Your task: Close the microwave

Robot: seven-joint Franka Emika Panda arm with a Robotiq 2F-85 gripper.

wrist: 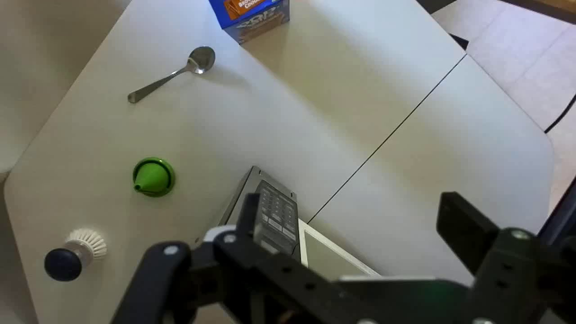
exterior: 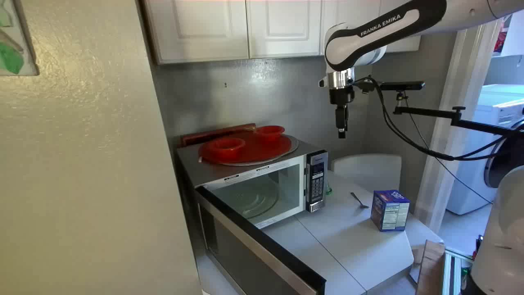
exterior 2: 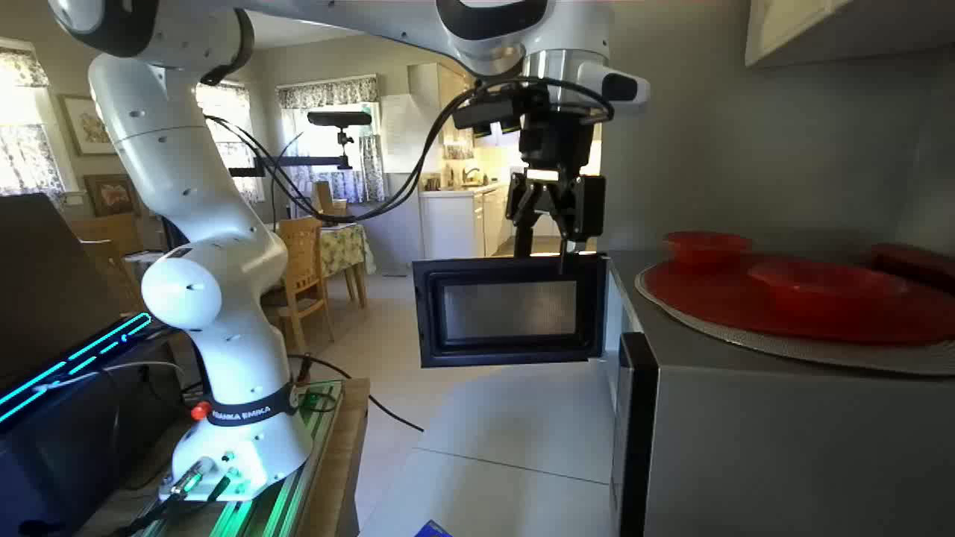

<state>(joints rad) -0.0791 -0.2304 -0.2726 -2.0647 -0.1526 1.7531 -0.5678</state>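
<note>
Evidently, the boxy silver-and-black microwave (exterior: 247, 173) is yet to be closed: dark-glass door (exterior 2: 509, 310) swung wide, black two-fingered pincer (wrist: 353, 219) spread apart.

White table (wrist: 315, 112), corners cut at angle, thin dark seam (wrist: 387, 138) running across top. Standing on it: silver-and-black microwave (exterior: 290, 190) and blue printed carton (exterior: 390, 211). Metal spoon (wrist: 173, 76) lies near carton, bowl end toward it, both casting soft shadows. Green cone (wrist: 153, 177), wide rim down, sits near microwave's control-panel end, between spoon and white-bristled brush (wrist: 90, 243) with dark knob (wrist: 63, 264), latter near table edge in wrist view.
</note>
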